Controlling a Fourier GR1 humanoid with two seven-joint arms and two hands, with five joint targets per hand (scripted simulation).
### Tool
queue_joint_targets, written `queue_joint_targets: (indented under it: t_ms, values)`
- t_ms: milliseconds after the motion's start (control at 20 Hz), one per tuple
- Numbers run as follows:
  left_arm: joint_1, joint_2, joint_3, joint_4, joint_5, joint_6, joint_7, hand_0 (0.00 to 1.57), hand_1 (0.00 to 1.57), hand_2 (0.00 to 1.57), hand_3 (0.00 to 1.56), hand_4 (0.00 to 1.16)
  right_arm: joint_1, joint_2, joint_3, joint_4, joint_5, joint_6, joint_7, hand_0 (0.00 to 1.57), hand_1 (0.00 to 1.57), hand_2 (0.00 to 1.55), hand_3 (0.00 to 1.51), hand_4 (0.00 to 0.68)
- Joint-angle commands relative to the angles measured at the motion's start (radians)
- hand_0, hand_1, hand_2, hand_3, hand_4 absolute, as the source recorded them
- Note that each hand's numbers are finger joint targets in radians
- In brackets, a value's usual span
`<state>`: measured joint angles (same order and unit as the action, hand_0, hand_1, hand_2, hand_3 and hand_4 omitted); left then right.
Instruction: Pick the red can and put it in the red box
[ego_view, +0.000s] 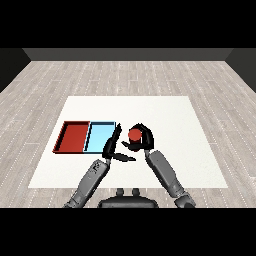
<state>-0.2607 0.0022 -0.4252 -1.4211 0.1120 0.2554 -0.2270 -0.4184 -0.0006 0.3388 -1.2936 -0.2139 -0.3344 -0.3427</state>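
The red can (134, 135) stands upright on the white table (175, 120), just right of the light blue tray (100, 136). My right hand (143, 137) curls round the can, fingers arched over its far side and thumb at its near side. My left hand (112, 146) sits to the can's left with straight fingers pointing up along the blue tray's right edge and the thumb stretched toward the can; it holds nothing. The red tray (73, 137) lies left of the blue one and has nothing in it.
The two trays touch side by side at the table's left half. Bare table surface spreads to the right and behind the can. Grey wooden floor surrounds the table.
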Motion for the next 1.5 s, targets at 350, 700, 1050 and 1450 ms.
queue_joint_targets:
  t_ms: [350, 700, 1050, 1450]
  values:
    - [-0.137, -0.002, -0.053, 0.099, 0.027, 0.088, 0.076, 0.0, 0.0, 0.0, 0.0, 0.0, -0.08, 0.001, 0.137, 0.008, -0.101, -0.103, -0.014, 1.43, 1.43, 1.44, 1.4, 0.615]
    - [-0.138, -0.002, -0.032, 0.117, 0.034, 0.045, 0.056, 0.0, 0.0, 0.0, 0.0, 0.0, -0.039, 0.001, 0.188, 0.014, -0.113, -0.103, -0.058, 1.44, 1.44, 1.43, 1.38, 0.609]
    - [-0.191, -0.002, -0.141, 0.119, 0.078, 0.183, 0.068, 0.0, 0.0, 0.0, 0.0, 0.0, -0.008, 0.0, 0.146, -0.105, -0.059, -0.059, 0.037, 1.45, 1.45, 1.45, 1.4, 0.555]
    - [-0.185, -0.001, -0.168, 0.142, 0.049, 0.269, 0.084, 1.3, 1.3, 1.32, 1.25, 0.86, -0.037, 0.0, 0.217, -0.123, -0.099, -0.118, 0.019, 1.51, 1.51, 1.46, 1.4, 0.528]
